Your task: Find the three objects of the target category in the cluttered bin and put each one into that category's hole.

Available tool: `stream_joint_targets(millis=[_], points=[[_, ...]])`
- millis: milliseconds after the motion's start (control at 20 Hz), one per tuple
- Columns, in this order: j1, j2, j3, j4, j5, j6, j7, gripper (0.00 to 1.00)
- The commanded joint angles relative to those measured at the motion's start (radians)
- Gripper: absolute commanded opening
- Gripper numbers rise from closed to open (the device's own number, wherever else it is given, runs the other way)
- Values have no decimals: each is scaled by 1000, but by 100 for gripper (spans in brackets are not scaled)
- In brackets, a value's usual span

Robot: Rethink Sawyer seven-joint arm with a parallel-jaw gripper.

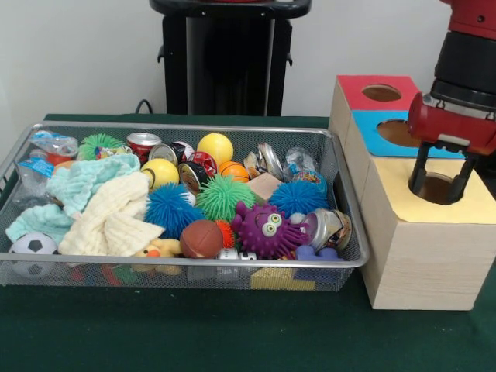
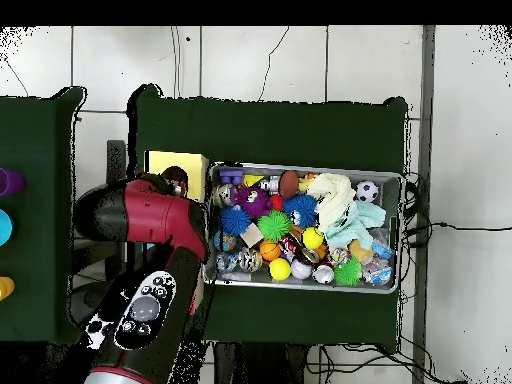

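My gripper point(image 1: 440, 184) hangs open over the hole point(image 1: 438, 190) in the yellow top of the wooden box point(image 1: 418, 263), right of the bin; nothing shows between its fingers. The box also has a red top with a hole point(image 1: 381, 93) and a blue top with a hole point(image 1: 399, 132). The wire bin point(image 1: 155, 263) holds yellow balls point(image 1: 215, 147), a small basketball point(image 1: 233, 170), a soccer ball point(image 1: 32, 246), a brown football point(image 1: 201, 238), spiky balls point(image 1: 223, 195), a purple monster point(image 1: 265, 229), crushed cans point(image 1: 142, 142) and cloths point(image 1: 116, 217). In the overhead view the arm point(image 2: 150, 215) covers most of the box point(image 2: 175, 162).
Plastic wrappers point(image 1: 46, 147) lie in the bin's far left corner and a rubber duck point(image 1: 159, 249) sits at its front. Green cloth point(image 1: 194, 333) covers the table in front of the bin. A black stand point(image 1: 225, 62) rises behind it.
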Motion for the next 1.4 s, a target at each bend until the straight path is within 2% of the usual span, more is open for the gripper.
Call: stream_joint_targets(millis=[50,250,750,1050,1400], points=[[-39,-109,63,96,-44,201,109,100],[-47,-123,63,96,-51,226,100,100],[-89,-138,92,118,-68,198,69,100],[-142,-149,132,155,-87,132,18,100],[-195,-170,175,176,-128,103,-9,100]])
